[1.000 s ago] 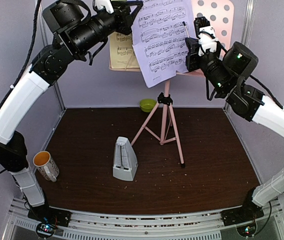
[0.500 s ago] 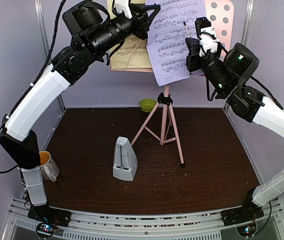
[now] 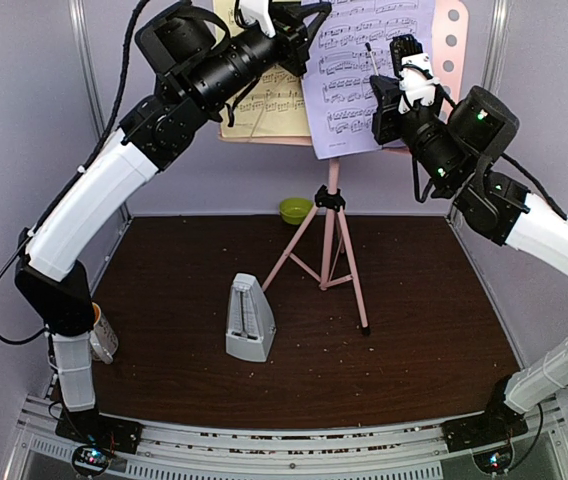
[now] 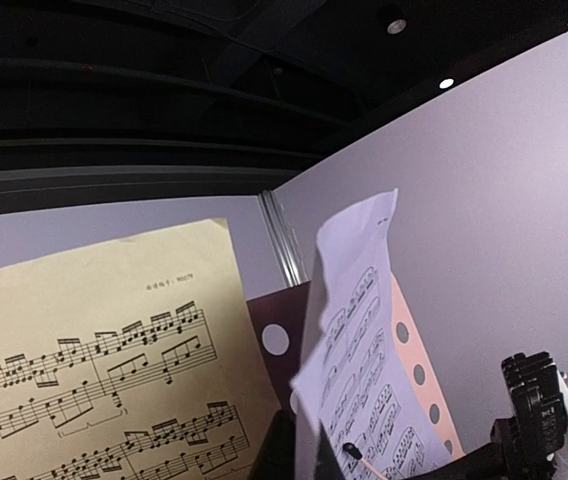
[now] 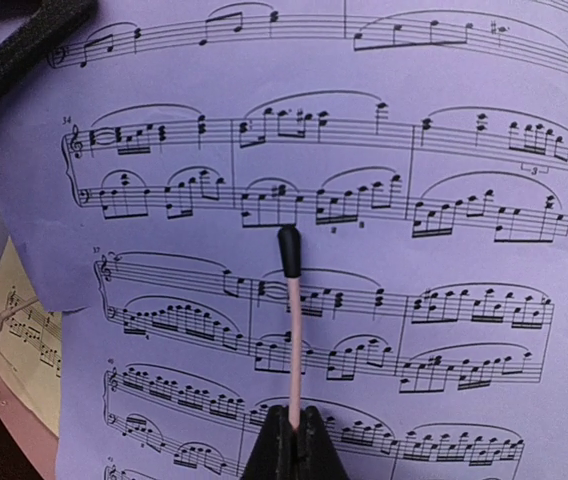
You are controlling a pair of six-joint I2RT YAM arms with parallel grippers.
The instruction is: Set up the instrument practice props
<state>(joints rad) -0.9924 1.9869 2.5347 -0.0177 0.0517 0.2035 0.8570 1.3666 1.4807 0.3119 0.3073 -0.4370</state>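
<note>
Now that the left arm has swung to the right over the last second, the lavender sheet (image 3: 364, 90) no longer hangs crooked across the middle of the pink music stand (image 3: 331, 240). It sits higher and straighter over the right half of the perforated desk (image 3: 451, 35), and more of the yellow sheet (image 3: 264, 105) shows beside it on the left. I read that as the page being nearly placed, with seating and release still to do.

The left gripper (image 3: 294, 22) is pinched fully closed on the sheet's left edge, below the top corner. The right gripper (image 5: 292, 445) has not shifted. Its fingers are clamped tight on the stand's pink retaining wire (image 5: 290, 330), holding it out in front of the page.

My right wrist camera gives me what the overhead one cannot. The wire's black tip lies across the printed face, so I judge the paper is between wire and desk. A black finger of the left gripper overlaps the left edge.

My left wrist camera sees the lavender sheet almost edge-on, standing off from the desk and not flat against it. No view shows me whether its bottom edge rests on the ledge.

Only the overhead view shows the metronome (image 3: 249, 320), upright on the table (image 3: 414, 340) in front of the tripod legs, well apart from both arms.
</note>
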